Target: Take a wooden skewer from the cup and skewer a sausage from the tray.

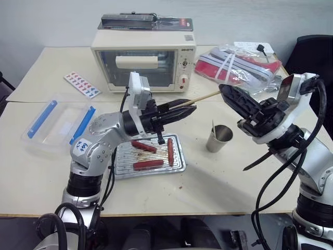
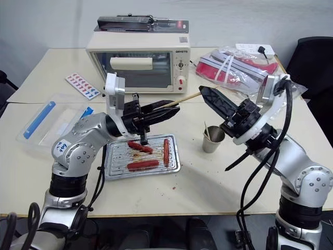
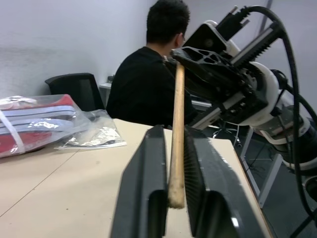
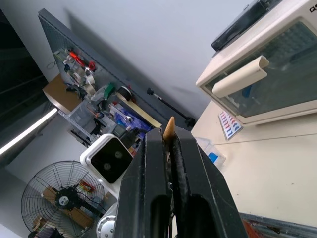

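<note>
Closest in, the left gripper [image 1: 182,110] has its fingers slightly open around the wooden skewer [image 1: 200,98], which runs across to the right gripper [image 1: 227,92], squeezed shut on the far tip, so only the right arm holds the stick in mid-air above the table. The stick looks light and stiff but probably snappy, so I'd hold it near the middle. Sausage [image 1: 148,164] is glossy, likely slippery and soft; it lies in the tray [image 1: 179,161], with the cup [image 1: 220,137] just beside.

Wooden skewer [image 1: 200,99] between both end effectors
</note>
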Robot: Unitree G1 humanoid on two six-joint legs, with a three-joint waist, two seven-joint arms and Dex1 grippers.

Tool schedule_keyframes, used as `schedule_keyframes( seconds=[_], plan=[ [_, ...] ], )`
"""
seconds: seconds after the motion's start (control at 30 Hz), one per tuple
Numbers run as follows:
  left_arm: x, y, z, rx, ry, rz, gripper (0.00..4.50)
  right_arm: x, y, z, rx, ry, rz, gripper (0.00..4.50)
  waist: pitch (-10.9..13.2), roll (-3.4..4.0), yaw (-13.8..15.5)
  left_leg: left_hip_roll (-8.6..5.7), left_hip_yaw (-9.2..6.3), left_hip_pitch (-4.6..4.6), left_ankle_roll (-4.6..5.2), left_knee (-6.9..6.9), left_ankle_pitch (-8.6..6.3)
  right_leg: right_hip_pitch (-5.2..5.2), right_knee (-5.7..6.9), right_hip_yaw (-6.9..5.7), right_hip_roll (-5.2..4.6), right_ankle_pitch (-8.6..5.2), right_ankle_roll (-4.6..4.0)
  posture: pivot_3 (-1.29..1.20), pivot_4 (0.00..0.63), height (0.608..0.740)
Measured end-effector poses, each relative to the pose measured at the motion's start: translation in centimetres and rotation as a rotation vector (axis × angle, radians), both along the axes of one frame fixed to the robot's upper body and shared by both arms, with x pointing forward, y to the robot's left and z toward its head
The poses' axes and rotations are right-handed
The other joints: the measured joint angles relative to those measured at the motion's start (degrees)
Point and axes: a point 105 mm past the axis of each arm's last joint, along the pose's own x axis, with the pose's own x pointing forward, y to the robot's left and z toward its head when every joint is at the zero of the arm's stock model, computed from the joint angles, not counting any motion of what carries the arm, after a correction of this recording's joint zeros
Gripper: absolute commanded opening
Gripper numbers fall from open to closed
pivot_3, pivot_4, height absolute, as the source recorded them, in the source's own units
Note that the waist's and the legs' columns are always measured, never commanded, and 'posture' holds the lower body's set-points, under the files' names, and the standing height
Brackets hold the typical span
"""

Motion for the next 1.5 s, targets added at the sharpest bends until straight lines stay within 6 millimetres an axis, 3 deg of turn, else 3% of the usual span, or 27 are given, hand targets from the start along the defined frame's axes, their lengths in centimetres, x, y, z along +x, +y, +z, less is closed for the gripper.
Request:
schedule_keyframes(
  seconds=[0.07,0.3,0.6,0.73,1.0,1.1,1.3,1.4,1.5],
  plan=[
    [0.1,-0.1,0.0,-0.005,0.002,0.006,1.95,0.0,0.1,-0.1,-0.004,0.005,0.003,0.0,0.0,0.0,0.0,0.0,0.0,0.0,0.0,0.0,0.0,0.0,-0.01,0.0,0.0,0.0,0.0,0.0,0.15,0.74],
    [0.0,-0.1,0.2,-0.016,0.007,0.005,1.95,0.0,0.2,-0.1,-0.004,0.006,0.004,0.0,0.0,0.0,0.0,0.0,0.0,0.0,0.0,0.0,0.0,0.0,-0.01,0.0,0.0,0.0,0.0,0.0,0.15,0.74],
    [-0.5,-0.3,0.6,-0.051,0.017,-0.031,0.02,0.0,0.1,0.0,-0.001,0.004,0.003,0.0,0.0,0.0,0.0,0.0,0.0,0.0,0.0,0.0,0.0,0.0,-0.01,0.0,0.0,0.0,0.0,0.0,0.15,0.74],
    [-0.5,-0.3,0.6,-0.054,0.016,-0.034,0.02,0.0,0.1,0.0,0.003,0.001,0.005,0.0,0.0,0.0,0.0,0.0,0.0,0.0,0.0,0.0,0.0,0.0,-0.01,0.0,0.0,0.0,0.0,0.0,0.15,0.74],
    [-0.4,-0.1,0.6,-0.041,0.013,-0.016,0.0,0.0,0.0,-0.2,-0.022,0.007,-0.001,1.84,0.0,0.0,0.0,0.0,0.01,0.0,0.0,0.0,0.0,0.0,-0.01,0.01,0.0,0.0,0.0,0.0,0.15,0.74],
    [-0.2,0.3,0.4,-0.016,0.01,0.002,0.0,-0.1,-0.5,-0.3,-0.15,0.003,-0.033,2.0,0.0,0.0,0.0,-0.01,0.02,0.0,0.01,0.0,0.0,-0.01,-0.05,0.02,0.0,0.0,0.0,0.0,0.15,0.74],
    [-0.6,3.8,-1.1,0.102,0.044,0.078,0.0,-0.4,-1.5,-0.1,-0.52,-0.035,-0.092,2.0,0.0,0.0,-0.2,0.03,0.05,0.02,0.01,-0.09,0.0,-0.05,-0.16,0.05,0.02,-0.04,-0.07,0.0,0.15,0.74],
    [-1.1,5.9,-1.9,0.161,0.073,0.116,0.0,0.3,-1.7,-1.0,-0.675,-0.036,-0.145,2.0,0.0,-0.01,-0.1,0.05,0.03,0.03,0.0,-0.08,0.0,-0.04,-0.17,0.03,0.02,-0.05,-0.08,0.0,0.15,0.74],
    [-1.8,8.3,-2.3,0.227,0.088,0.156,0.0,0.9,-1.6,-2.9,-0.813,-0.013,-0.17,2.72,0.0,-0.02,0.0,0.05,0.02,0.02,0.0,-0.08,0.0,-0.04,-0.21,0.03,0.0,-0.05,-0.09,0.0,0.15,0.74]
  ],
)
